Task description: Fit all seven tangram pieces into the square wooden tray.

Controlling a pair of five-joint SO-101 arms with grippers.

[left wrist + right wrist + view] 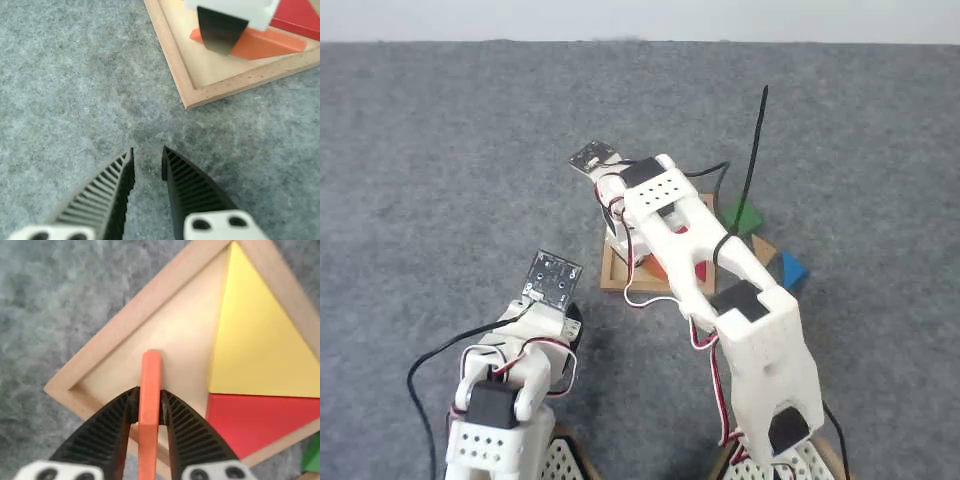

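The square wooden tray [125,325] holds a yellow triangle [260,340] and a red triangle [255,420] lying flat and touching each other. My right gripper [149,395] is shut on an orange piece [151,365], held on edge over the tray's bare floor near one corner. In the high view the right arm [670,215] covers most of the tray [613,268]. My left gripper [147,152] hangs over bare carpet just short of a tray corner [192,97], its fingers a narrow gap apart with nothing between them.
Right of the tray on the grey carpet lie a green piece [742,218], a tan piece [762,248] and a blue piece [790,270]. The left arm [520,370] stands at the lower left. A black cable [755,150] rises behind the tray.
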